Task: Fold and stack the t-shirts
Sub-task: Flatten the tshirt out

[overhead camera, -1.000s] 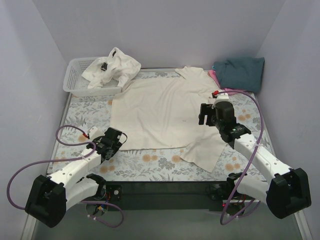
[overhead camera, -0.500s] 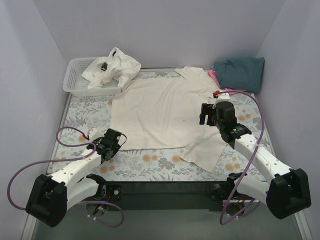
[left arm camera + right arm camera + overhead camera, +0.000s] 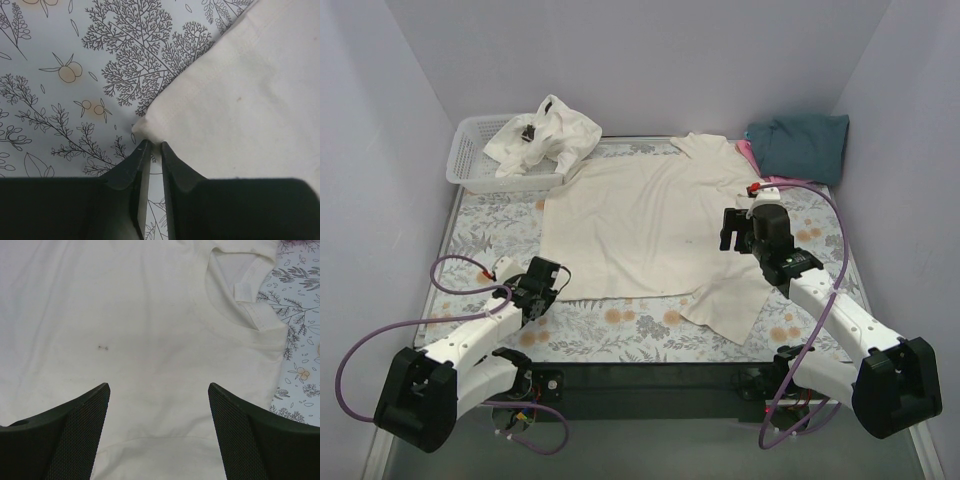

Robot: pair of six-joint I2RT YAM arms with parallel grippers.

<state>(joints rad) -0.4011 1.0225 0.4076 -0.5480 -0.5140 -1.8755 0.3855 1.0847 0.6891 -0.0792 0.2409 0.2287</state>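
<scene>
Four t-shirts: one cream tee point(image 3: 640, 225) flat right of the white lattice basket point(image 3: 465, 165), one off-white tee point(image 3: 545, 135) crumpled in it, and a folded teal tee point(image 3: 800, 145) on a pink tee point(image 3: 746, 150) far right of it. The wrist views show the pincers: left gripper point(image 3: 153, 146) is a narrow empty slit at the cream tee's hem corner, right gripper point(image 3: 159, 390) is wide above its soft chest.

Plain lavender walls point(image 3: 650, 60), floral tablecloth point(image 3: 500, 225)

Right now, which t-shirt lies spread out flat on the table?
The large cream t-shirt in the middle. The white one is crumpled over the basket; the teal one is folded.
</scene>
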